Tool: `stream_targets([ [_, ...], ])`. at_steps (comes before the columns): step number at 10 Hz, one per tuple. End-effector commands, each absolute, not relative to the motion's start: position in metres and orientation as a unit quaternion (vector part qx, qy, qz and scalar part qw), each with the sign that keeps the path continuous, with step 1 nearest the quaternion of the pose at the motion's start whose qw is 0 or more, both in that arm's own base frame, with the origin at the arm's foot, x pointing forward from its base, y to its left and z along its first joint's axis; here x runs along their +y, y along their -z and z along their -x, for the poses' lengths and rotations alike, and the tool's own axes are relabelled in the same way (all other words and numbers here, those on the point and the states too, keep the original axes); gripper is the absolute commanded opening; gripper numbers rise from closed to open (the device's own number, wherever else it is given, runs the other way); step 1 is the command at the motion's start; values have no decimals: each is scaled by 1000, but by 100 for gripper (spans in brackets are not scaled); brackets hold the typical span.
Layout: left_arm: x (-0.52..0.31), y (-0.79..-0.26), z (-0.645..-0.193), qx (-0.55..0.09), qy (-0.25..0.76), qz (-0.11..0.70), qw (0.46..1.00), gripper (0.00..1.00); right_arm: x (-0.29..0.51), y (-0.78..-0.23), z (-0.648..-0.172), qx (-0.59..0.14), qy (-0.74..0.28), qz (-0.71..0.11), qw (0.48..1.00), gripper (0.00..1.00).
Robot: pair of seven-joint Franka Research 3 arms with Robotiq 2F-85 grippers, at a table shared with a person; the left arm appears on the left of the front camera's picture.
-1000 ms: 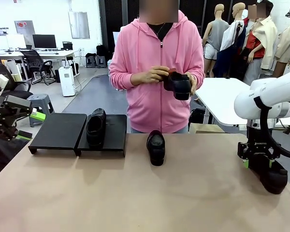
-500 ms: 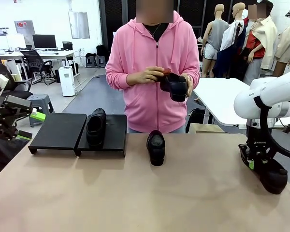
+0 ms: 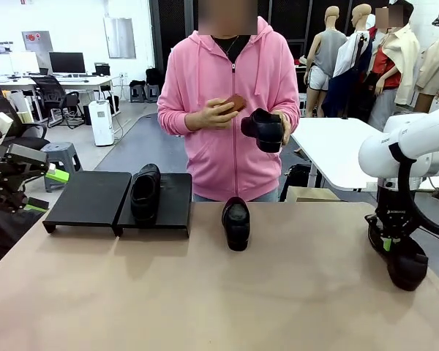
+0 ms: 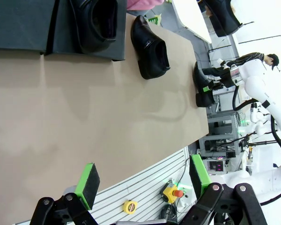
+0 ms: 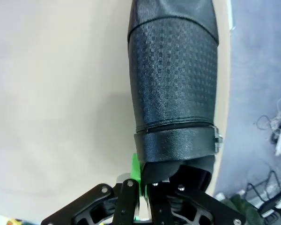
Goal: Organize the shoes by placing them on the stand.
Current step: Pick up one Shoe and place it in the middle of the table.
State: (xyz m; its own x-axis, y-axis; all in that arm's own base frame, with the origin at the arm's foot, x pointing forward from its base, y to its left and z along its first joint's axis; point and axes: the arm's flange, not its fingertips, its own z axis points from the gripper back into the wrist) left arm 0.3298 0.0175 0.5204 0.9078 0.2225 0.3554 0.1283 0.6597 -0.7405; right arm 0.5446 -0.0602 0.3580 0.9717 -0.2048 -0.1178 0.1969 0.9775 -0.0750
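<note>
One black shoe (image 3: 145, 191) lies on the right panel of the black stand (image 3: 88, 199). A second shoe (image 3: 236, 222) sits on the table in front of the person. At the table's right edge a third shoe (image 3: 407, 265) is held, with my right gripper (image 3: 389, 241) shut on its side rim; up close the gripper (image 5: 143, 180) pinches the collar of that textured shoe (image 5: 173, 79). The person holds another shoe (image 3: 263, 130) at chest height. My left gripper (image 3: 47, 191) hangs open at the far left, with nothing between its green pads (image 4: 88, 185).
The stand's left panel (image 4: 18, 23) is bare. The person's other hand holds a small brown object (image 3: 234, 102). A white table (image 3: 336, 150) stands behind on the right. Bare tabletop (image 3: 205, 292) spreads across the near half.
My right gripper has shut on the shoe's side rim and shifted slightly right. The person has moved the hands apart. The left arm has stayed still.
</note>
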Motion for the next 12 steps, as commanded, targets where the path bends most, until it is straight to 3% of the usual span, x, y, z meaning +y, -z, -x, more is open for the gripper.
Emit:
stream_targets([
  [1,17,-522,-330,-214,-28,421,881,100,-66,-388,-522,32,138,5,990,0],
  [3,17,-522,-330,-214,-28,421,881,100,-60,-471,-456,12,143,-41,989,0],
  [4,17,-522,-330,-214,-28,421,881,100,-50,-502,-417,-38,161,-40,985,0],
  [6,17,-522,-330,-214,-28,421,881,100,-38,-524,-366,-96,141,-74,983,0],
  [7,17,-522,-330,-214,-28,421,881,100,-48,-517,-363,-146,158,-74,974,0],
  [8,17,-522,-330,-214,-28,421,881,100,-46,-528,-390,-60,150,-56,985,0],
  [10,17,-522,-330,-214,-28,421,881,100,-46,-528,-390,-60,150,-56,985,0],
  [11,17,-522,-330,-214,-28,421,881,100,-43,-528,-366,-83,151,-62,983,0],
  [12,17,-522,-330,-214,-28,421,881,100,-16,-533,-378,-89,130,-24,987,0],
])
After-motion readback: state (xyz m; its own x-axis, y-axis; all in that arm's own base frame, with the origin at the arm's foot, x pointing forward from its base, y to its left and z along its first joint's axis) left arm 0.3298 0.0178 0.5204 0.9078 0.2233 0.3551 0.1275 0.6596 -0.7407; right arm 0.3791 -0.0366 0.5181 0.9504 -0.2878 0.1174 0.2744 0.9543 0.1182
